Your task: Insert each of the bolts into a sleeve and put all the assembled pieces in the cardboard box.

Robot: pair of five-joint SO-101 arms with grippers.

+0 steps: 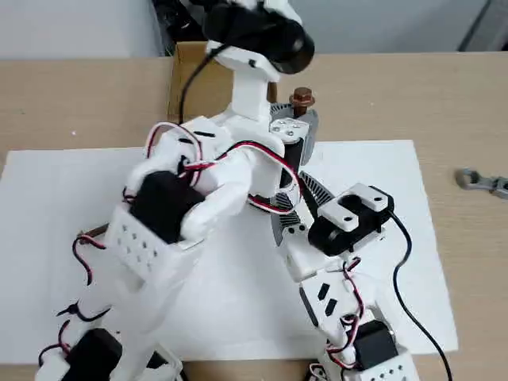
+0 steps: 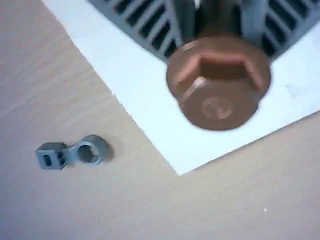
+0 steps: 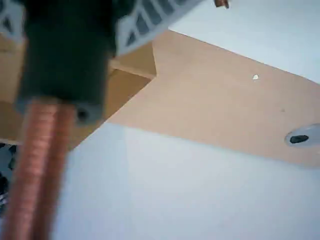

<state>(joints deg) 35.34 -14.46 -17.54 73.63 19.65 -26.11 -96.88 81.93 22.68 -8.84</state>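
The left pincer [image 2: 218, 20] is pressed together on the bolt [image 2: 218, 82], its ribbed grey fingers [image 2: 145, 20] flanking the shaft directly behind the copper hexagonal head. From above, the head stands up over the far edge of the white paper sheet [image 2: 150, 110], just right of the cardboard box [image 3: 131, 67], which sits at the back of the table [image 2: 60, 75]. Lower down, the threaded shaft comes out of a dark cylinder [image 3: 65, 55] beside the right pincer [image 3: 100, 35]; I cannot tell whether that one is spread or pressed together. The right arm [image 1: 198, 190], with its cables, crosses over the middle of the sheet and covers the box's near side. A grey ring-ended piece [image 2: 75, 152] lies alone on bare table, right of the sheet's far right corner.
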